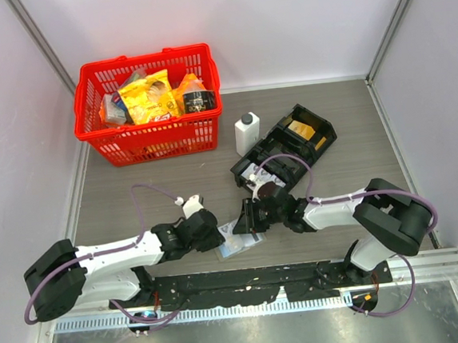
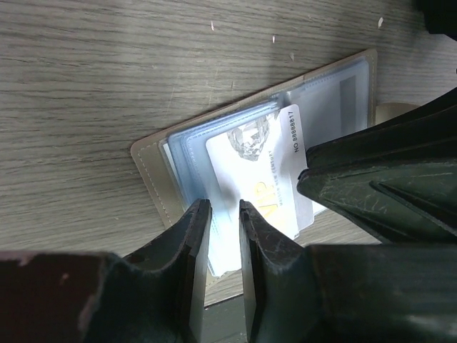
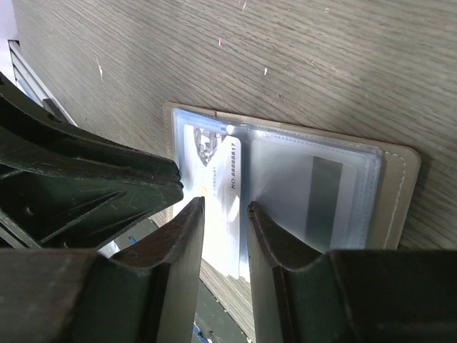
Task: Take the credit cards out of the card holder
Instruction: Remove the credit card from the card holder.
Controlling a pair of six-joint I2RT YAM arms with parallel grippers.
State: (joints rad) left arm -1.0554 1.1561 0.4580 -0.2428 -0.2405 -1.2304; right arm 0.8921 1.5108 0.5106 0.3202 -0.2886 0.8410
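Note:
The card holder (image 1: 237, 245) lies open and flat on the wooden table between my two grippers. In the left wrist view its tan border (image 2: 146, 171) frames clear plastic sleeves, and a white credit card (image 2: 250, 161) with a printed number sticks partly out of one sleeve. My left gripper (image 2: 223, 214) stands over the card's near edge, jaws a narrow gap apart with nothing pinched. My right gripper (image 3: 225, 207) is over the same card (image 3: 218, 179) from the other side, jaws apart. A grey-striped card (image 3: 325, 193) sits in the far sleeve. Each gripper shows in the other's view.
A red basket (image 1: 154, 138) full of packets stands at the back left. Right of it stands a white bottle (image 1: 246, 132), then a black compartmented tray (image 1: 291, 146). A black rail (image 1: 247, 282) runs along the table's near edge, just below the card holder.

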